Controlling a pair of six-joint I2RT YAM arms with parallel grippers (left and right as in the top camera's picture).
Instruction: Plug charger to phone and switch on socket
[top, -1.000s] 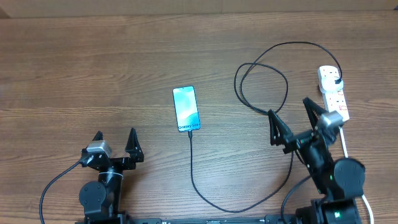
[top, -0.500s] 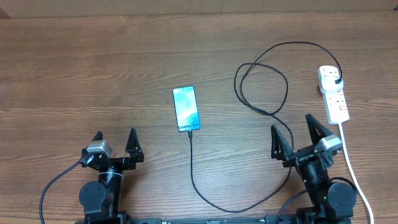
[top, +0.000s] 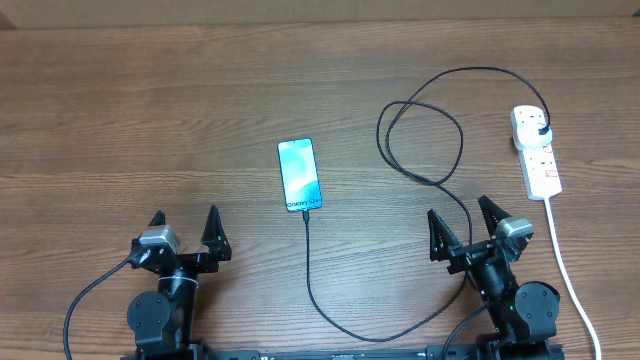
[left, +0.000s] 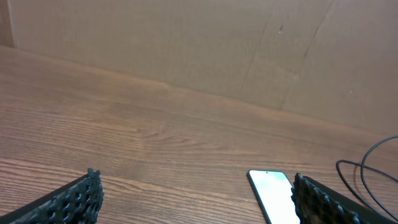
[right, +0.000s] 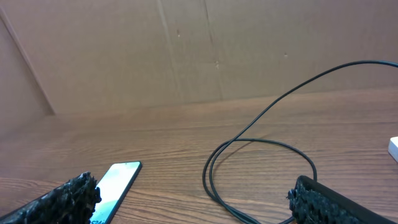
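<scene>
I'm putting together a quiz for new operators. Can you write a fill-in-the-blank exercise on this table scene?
1. The screen of the phone is ___.
2. The charger is plugged into the power strip, which lies on the robot's ___ side.
3. The left gripper and the right gripper both stand ___, holding nothing.
Missing words: lit; right; open.

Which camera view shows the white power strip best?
The overhead view: the whole power strip lies there, with the black plug in it. The right wrist view catches only a white corner; the left wrist view shows none of it.
</scene>
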